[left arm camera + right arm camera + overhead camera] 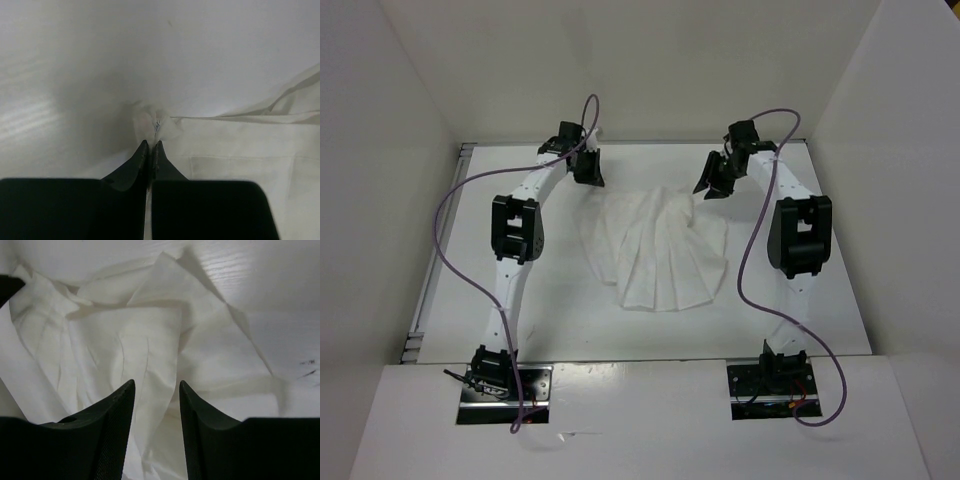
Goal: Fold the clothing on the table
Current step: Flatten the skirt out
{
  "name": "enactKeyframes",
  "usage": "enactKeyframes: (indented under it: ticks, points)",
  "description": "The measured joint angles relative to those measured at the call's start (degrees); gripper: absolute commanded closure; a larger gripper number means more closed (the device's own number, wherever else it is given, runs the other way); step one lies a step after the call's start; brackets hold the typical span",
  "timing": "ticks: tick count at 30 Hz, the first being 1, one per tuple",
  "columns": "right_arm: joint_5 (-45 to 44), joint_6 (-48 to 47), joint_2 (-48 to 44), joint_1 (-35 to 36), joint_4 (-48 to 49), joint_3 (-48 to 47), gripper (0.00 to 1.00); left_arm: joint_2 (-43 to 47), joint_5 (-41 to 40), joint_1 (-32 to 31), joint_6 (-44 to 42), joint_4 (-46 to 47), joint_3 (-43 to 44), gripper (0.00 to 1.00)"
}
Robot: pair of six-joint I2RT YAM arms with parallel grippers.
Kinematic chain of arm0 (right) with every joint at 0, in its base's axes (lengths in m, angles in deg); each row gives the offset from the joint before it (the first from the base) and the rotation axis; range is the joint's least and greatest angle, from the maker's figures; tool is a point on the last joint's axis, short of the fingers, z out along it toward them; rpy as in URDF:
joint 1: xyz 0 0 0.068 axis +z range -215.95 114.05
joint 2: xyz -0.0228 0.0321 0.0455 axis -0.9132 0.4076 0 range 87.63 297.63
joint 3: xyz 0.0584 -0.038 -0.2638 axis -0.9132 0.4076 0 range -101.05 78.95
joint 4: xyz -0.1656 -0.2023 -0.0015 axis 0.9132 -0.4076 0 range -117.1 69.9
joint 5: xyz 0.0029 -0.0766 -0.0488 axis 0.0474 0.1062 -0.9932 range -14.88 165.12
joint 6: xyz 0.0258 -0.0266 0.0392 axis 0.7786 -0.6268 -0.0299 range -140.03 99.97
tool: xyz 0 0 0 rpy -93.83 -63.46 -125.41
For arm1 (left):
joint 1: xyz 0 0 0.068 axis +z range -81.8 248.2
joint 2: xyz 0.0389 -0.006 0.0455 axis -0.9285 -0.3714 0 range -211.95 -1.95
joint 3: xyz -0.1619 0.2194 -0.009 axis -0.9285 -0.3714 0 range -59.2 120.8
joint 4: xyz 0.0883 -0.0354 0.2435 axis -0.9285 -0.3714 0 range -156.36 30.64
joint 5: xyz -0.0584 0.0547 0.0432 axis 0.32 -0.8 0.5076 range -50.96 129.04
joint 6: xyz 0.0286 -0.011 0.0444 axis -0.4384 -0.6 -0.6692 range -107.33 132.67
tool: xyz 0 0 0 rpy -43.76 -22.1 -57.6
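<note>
The clothing [660, 250], a white pleated garment, lies spread on the table [560, 310] between the two arms, its flared part toward the near side. My left gripper [588, 168] is at the garment's far left corner. In the left wrist view it [151, 142] is shut on a small tuft of the clothing [156, 125], which pokes out past the tips. My right gripper [712, 180] hangs over the far right part. The right wrist view shows it [157, 382] open, with crumpled clothing [150, 340] lying below and between the fingers.
White walls [400, 150] close the table in on the left, right and back. The arm bases [505, 385] sit on the near ledge, with purple cables [450, 250] looping beside each arm.
</note>
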Motion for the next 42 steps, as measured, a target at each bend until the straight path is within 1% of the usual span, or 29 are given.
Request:
enactKeyframes:
  ticks: [2,3,5,8,13,17,19,21,25,29,35,39,41,42]
  points:
    - [0.7,0.2,2.8,-0.3,1.1,-0.7,0.56,5.0,0.0,-0.5,0.1,0.7,-8.1,1.0]
    - [0.9,0.4,4.3,-0.4,1.3,-1.4,0.56,6.7,0.0,-0.8,0.1,1.2,-10.7,1.0]
    - [1.3,0.6,8.0,-0.7,2.1,-3.0,0.61,9.6,0.0,-1.1,0.2,2.2,-14.8,1.0]
    - [1.3,0.9,11.1,-0.9,3.1,-3.8,0.65,11.4,-0.1,-1.7,0.2,3.4,-17.9,1.0]
    - [1.5,1.2,13.2,-0.9,3.5,-5.3,0.67,13.4,-0.9,-1.7,0.2,5.1,-23.1,1.0]
    - [2.6,1.4,13.2,-0.9,4.4,-5.9,0.67,13.4,-1.0,-1.7,0.3,5.8,-23.8,1.0]
    - [3.1,1.4,13.2,-0.9,4.5,-5.7,0.64,13.5,-1.1,-1.7,0.3,6.0,-23.8,1.0]
    - [3.5,1.5,13.1,-1.0,4.7,-5.4,0.64,13.5,-1.1,-1.5,0.3,6.0,-23.8,1.0]
    - [5.0,1.7,11.2,-1.7,6.3,-1.3,0.61,13.5,-1.1,-1.4,0.3,6.1,-23.9,1.0]
    - [5.7,1.7,8.7,-2.9,6.8,2.5,0.61,13.6,-1.0,-1.4,0.4,6.9,-24.7,1.0]
    - [8.6,1.7,7.4,-3.5,8.8,6.5,0.61,14.0,-1.0,-1.4,0.5,7.9,-25.6,1.0]
    - [11.6,1.7,7.4,-3.5,9.4,7.5,0.61,14.0,-1.1,-1.4,1.2,8.0,-25.7,1.0]
    - [12.8,1.7,7.4,-3.5,9.9,7.5,0.64,14.1,-1.0,-1.4,1.3,8.2,-25.9,1.0]
    - [13.4,1.7,7.4,-3.5,10.4,7.5,0.68,14.2,-1.0,-1.4,1.4,8.4,-26.2,1.0]
